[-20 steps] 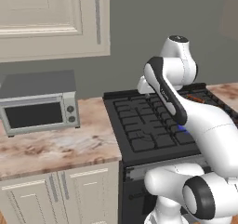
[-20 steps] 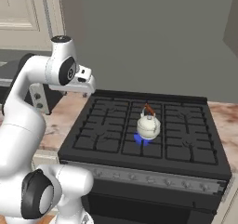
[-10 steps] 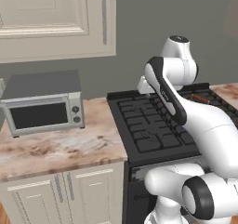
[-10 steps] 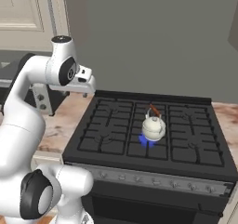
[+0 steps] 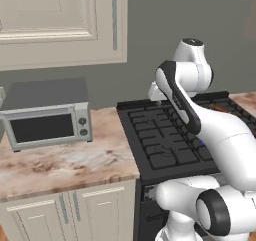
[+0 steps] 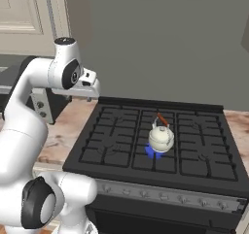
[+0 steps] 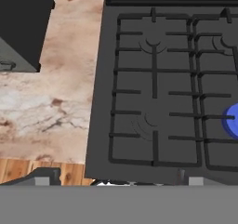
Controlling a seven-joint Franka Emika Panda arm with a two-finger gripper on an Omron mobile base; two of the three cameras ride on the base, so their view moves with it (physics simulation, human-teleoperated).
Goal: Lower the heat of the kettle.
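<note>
1. Black stove [image 6: 121,150] with grates, set in marble counter [image 5: 65,160].
2. Toaster oven [image 5: 47,120] on counter, left of stove.
3. Gripper [image 6: 90,93] high over stove's back-left corner; finger state: cannot tell.
4. Kettle [image 6: 161,138] upright at stove centre, on blue flame [image 6: 151,152], well apart from gripper.

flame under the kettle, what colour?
Blue flame under the cream-white kettle; clearest in the right base view.

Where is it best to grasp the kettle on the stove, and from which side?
Grip the kettle by the wood-topped arch of its wire handle, coming from above. The handle stands over the round body and blue flame burns under it, so low side approaches look riskier.
</note>
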